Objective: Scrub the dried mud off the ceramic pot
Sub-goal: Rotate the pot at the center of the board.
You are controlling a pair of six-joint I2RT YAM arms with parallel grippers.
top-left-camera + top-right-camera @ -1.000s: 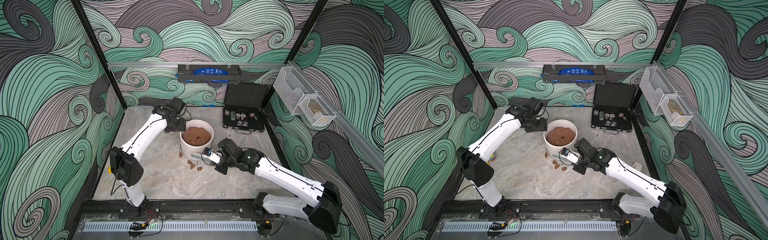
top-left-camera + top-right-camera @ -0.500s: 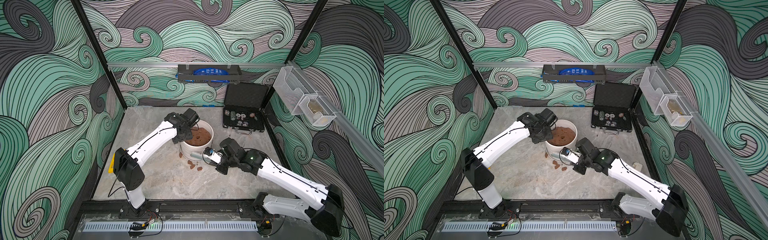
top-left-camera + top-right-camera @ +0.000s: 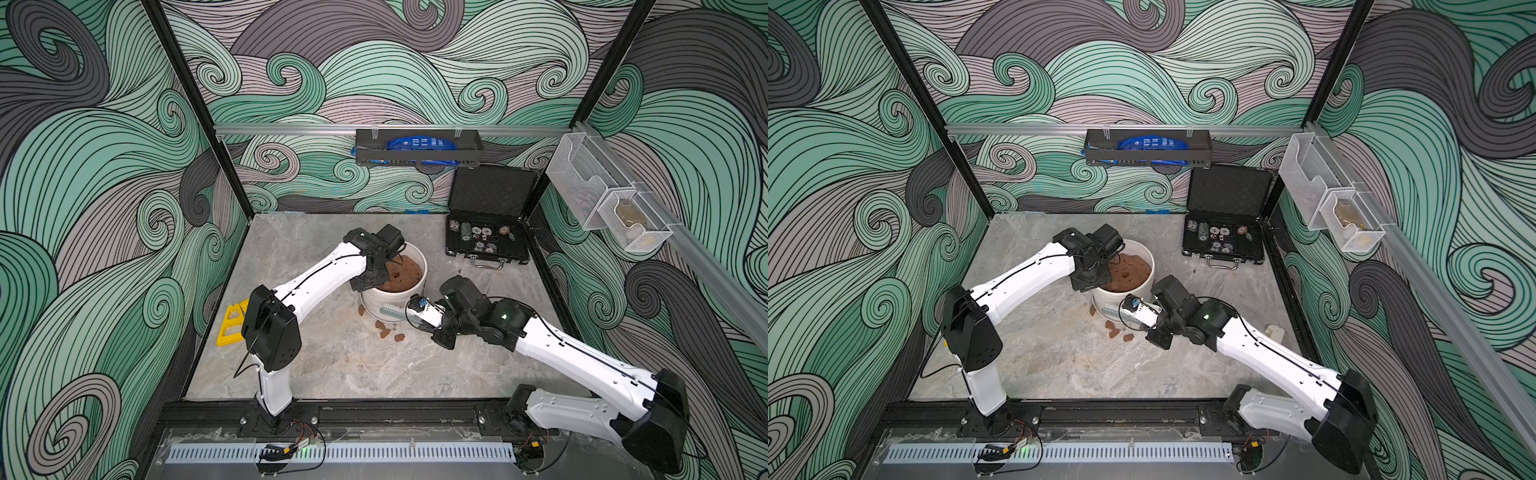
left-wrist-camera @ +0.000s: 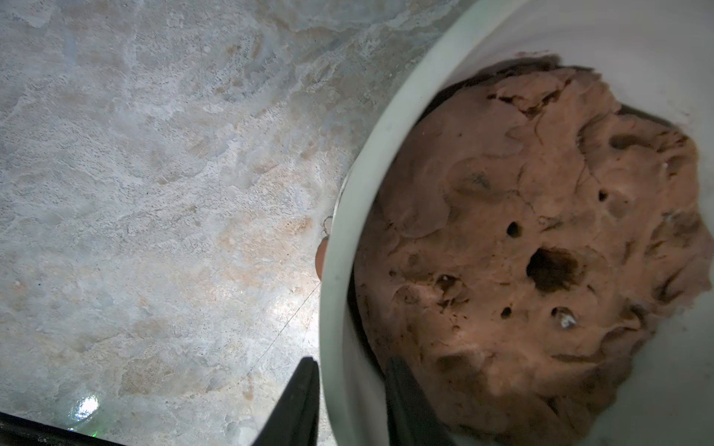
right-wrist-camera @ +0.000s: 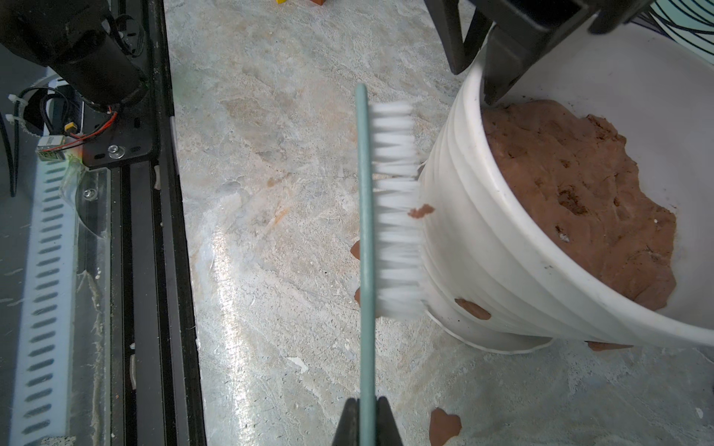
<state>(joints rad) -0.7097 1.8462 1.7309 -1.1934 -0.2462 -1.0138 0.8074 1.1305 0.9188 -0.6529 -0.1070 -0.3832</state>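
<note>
**A:** Which step is this?

**B:** Mid-scrub, I'd say. The pot (image 3: 380, 300) stands near the middle of the worktop (image 3: 332, 374), filled with brown soil (image 3: 401, 272). The left end effector (image 4: 349, 365) straddles its rim. One finger is outside and one inside, not yet clamped on the wall, so it looks to be closing on the rim to steady the pot. The right end effector (image 5: 367, 421) is clamped on the handle of the brush (image 5: 394, 208), with the bristles pressed to the ribbed wall.

**A:** And the dried mud (image 5: 472, 309)?

**B:** There are two patches on that wall, one at the bristle tips and one lower, near the base. The next move probably calls for a firm stroke over both without tipping the pot.

**A:** Is anything in the way?

**B:** Little. The open case (image 3: 486, 245) sits well apart at the back, and a yellow frame (image 3: 232, 320) lies by the left arm. Loose flakes (image 3: 384, 330) lie beside the base, where the brush might drag them.
</note>
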